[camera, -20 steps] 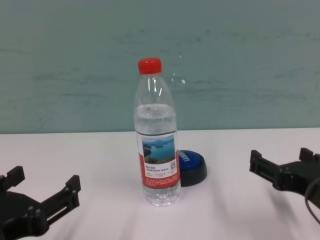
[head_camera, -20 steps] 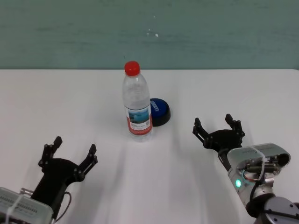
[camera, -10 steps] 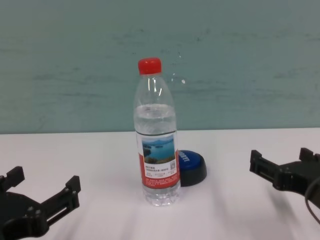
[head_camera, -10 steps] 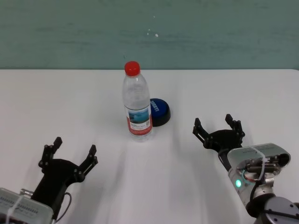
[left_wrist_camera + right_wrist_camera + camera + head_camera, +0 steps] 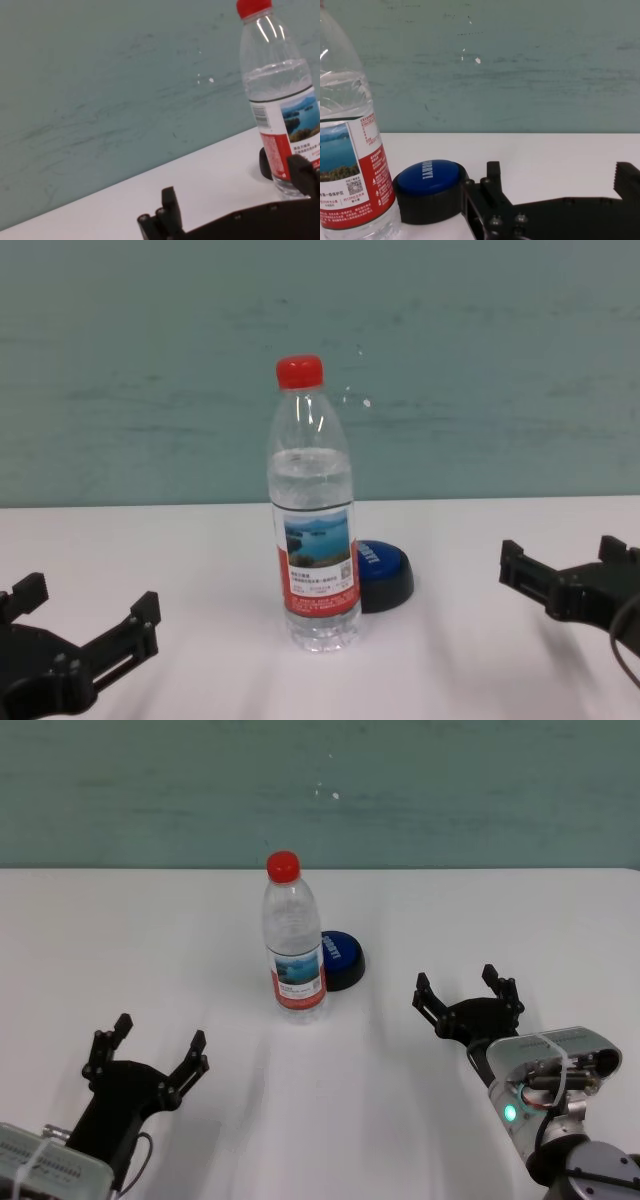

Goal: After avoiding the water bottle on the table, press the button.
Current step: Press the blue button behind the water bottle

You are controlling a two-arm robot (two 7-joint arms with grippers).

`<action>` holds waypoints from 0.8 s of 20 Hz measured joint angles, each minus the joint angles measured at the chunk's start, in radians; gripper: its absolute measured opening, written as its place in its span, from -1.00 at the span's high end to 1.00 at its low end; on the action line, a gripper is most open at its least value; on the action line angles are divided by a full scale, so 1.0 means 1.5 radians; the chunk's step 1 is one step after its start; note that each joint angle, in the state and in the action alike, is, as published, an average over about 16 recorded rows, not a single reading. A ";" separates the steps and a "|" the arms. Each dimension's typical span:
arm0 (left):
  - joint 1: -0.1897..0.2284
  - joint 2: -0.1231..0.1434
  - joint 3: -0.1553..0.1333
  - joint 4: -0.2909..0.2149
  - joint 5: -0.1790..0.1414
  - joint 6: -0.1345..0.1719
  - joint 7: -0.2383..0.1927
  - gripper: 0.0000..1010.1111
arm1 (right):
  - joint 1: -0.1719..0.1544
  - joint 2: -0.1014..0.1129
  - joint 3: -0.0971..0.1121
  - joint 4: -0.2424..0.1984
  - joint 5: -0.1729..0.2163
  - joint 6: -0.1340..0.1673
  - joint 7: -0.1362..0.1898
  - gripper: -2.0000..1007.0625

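The left gripper [image 5: 145, 1055] sits low over the near left part of the white worktop [image 5: 120, 950], its fingers spread wide with nothing between them, well apart from the other items. Toward the middle of the worktop stands the water bottle [image 5: 293, 942], upright, clear plastic with a red screw cap [image 5: 283, 865]. Its label [image 5: 320, 564] is red and white with a picture of a blue lake, a barcode and a square code; the small print on it is too fine to read. Just behind the bottle and to its right lies the button [image 5: 341, 959], a low blue dome on a black base, partly hidden by the bottle in the head and chest views. White lettering runs across the dome, but it cannot be read with certainty. The right gripper [image 5: 467, 1002] rests near the worktop on the near right side, fingers wide open and holding nothing, with bare worktop between it and the button. A teal wall [image 5: 450, 790] stands beyond the worktop's far edge.
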 joint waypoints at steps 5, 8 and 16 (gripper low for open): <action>-0.001 0.003 0.002 -0.004 -0.001 0.000 -0.006 -0.98 | 0.000 0.000 0.000 0.000 0.000 0.000 0.000 -0.99; -0.004 0.007 0.005 -0.007 -0.002 0.000 -0.013 -0.98 | 0.000 0.000 0.000 0.000 0.000 0.000 0.000 -0.99; -0.018 0.021 0.018 -0.006 -0.009 -0.001 -0.033 -0.98 | 0.000 0.000 0.000 0.000 0.000 0.000 0.000 -0.99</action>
